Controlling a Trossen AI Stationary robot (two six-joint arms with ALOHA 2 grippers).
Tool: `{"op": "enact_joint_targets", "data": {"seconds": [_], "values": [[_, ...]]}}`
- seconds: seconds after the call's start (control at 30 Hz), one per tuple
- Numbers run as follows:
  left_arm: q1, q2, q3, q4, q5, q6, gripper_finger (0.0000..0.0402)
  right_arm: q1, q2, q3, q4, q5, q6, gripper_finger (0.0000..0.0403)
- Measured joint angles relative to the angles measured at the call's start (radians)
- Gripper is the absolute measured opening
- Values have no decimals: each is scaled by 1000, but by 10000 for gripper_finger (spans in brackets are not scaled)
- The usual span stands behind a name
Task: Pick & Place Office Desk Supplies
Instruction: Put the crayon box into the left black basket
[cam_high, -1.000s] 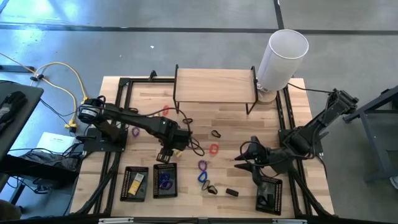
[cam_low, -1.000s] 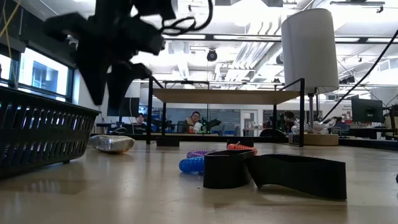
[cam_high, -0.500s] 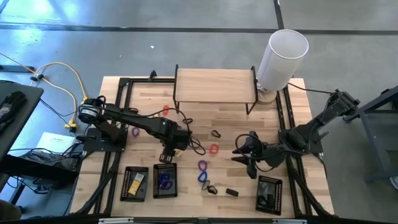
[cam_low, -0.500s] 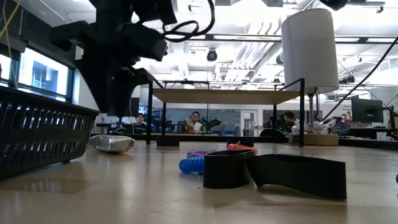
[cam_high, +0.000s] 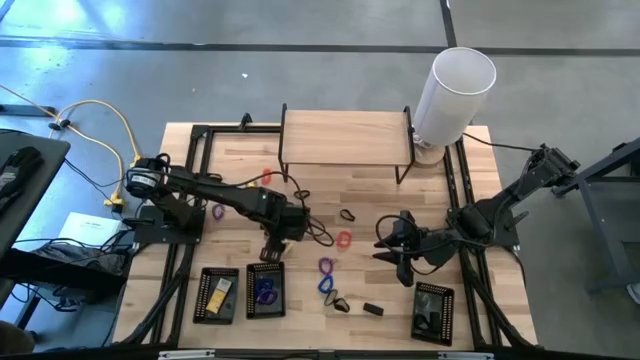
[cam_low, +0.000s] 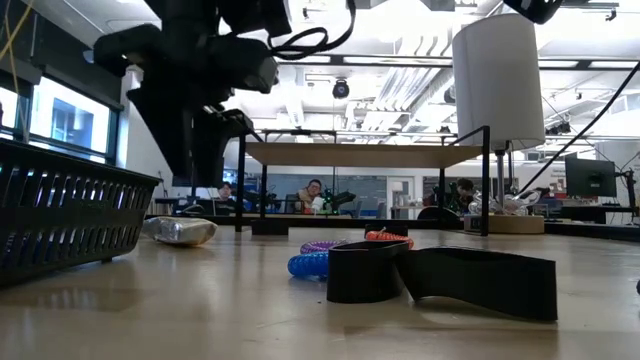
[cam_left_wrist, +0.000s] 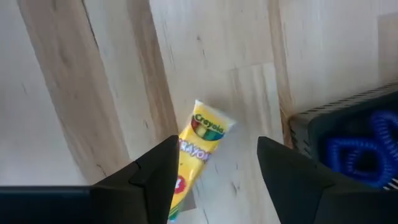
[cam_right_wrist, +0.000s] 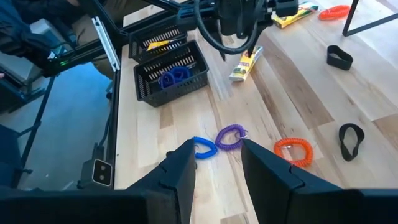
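My left gripper is open and hovers over a yellow crayon packet that lies flat on the wood, one finger on each side and above it. In the low view the left gripper hangs clear of the tabletop. My right gripper is open in the air to the right of an orange coil loop. A purple coil and a blue coil lie ahead of it. Black loops and black clips also rest on the table.
Three black mesh trays stand at the near edge: one with yellow packets, one with blue loops, one with black pieces. A wooden shelf and a tall white cylinder stand at the far side. People sit in the room behind.
My right gripper has moved a little toward the far edge, staying open. My left gripper has shifted slightly over the yellow packet. No object has moved.
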Motion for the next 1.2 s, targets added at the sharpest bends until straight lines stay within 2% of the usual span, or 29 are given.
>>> {"op": "enact_joint_targets", "data": {"seconds": [0.3,0.63,0.77,0.93,1.2], "values": [[7,0,0,8,-57,-57,218,0,0,0,-4,3,0,119],[12,0,0,13,-57,-136,222,0,0,0,-4,3,0,119],[13,0,0,15,-57,-138,246,0,0,0,-4,3,0,119],[13,0,0,15,-57,-145,294,0,0,0,-4,4,0,119],[8,0,-8,-14,-57,96,306,-10,0,0,-4,6,0,119]]}}
